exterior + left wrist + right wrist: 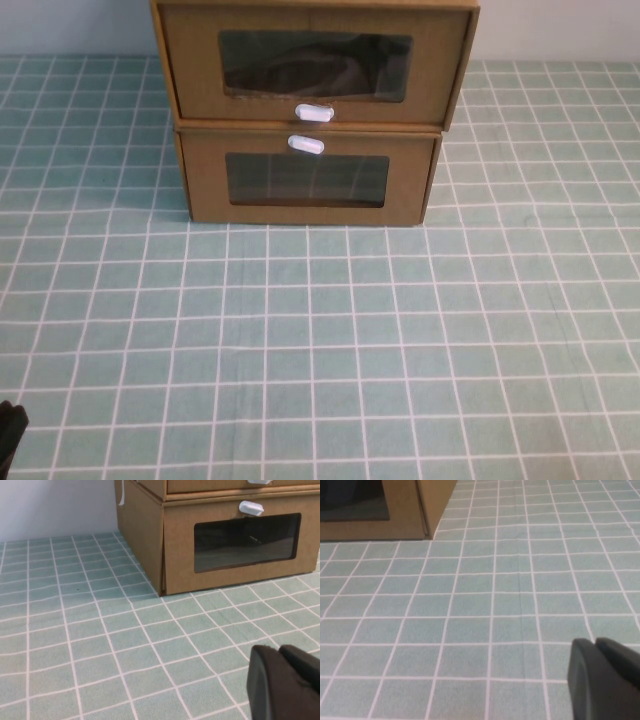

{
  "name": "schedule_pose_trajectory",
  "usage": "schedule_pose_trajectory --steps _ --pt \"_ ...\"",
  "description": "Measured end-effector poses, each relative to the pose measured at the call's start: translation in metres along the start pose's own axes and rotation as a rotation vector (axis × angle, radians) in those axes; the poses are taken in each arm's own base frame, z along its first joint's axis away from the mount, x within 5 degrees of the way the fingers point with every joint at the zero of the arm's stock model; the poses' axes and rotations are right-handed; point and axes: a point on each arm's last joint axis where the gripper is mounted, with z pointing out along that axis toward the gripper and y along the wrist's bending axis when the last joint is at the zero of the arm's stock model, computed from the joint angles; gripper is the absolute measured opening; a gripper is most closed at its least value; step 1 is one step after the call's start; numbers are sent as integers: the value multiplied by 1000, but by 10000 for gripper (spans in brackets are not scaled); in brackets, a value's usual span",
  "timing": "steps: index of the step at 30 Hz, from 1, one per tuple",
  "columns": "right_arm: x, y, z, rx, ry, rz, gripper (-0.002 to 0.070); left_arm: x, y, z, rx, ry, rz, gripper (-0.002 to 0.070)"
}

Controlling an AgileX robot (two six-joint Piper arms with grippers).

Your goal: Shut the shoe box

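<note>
Atop the lower box [305, 180], our shoe box [313, 66] juts forward; left gripper [284, 682] and right gripper [602, 677] hover low (fingers seemingly together).

Lower brown box [305, 180], green checked cloth [320, 340] beneath.

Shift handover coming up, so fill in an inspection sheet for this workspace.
Surface: green checked cloth over the table.
Job's things: shoe box, upper of two stacked, white tab below window, front overhanging the lower box.
Clutter: lower brown box, tab above window.
Grippers: left gripper low over cloth at near left; right gripper low over cloth, clear of boxes; both empty and appear shut.
Cables: nothing seen.
Surroundings: pale wall behind.
</note>
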Motion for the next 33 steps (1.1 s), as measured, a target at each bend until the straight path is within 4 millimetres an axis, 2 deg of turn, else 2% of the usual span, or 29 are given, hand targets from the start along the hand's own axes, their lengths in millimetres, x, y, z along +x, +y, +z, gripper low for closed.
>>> schedule_pose_trajectory --steps 4,8,15,24,33 --pt "0 0 0 0 0 0 -11 0 0 0 0 0 8 -5" --pt "0 0 0 0 0 -2 -11 -3 4 0 -44 -30 92 -5" --pt "0 0 0 0 0 -2 -11 -7 14 -7 -207 -95 108 -5" --pt "0 0 0 0 -1 0 -11 17 14 -8 -200 162 71 -5" --pt "0 0 0 -1 -1 1 -11 17 14 -8 -201 166 61 -5"
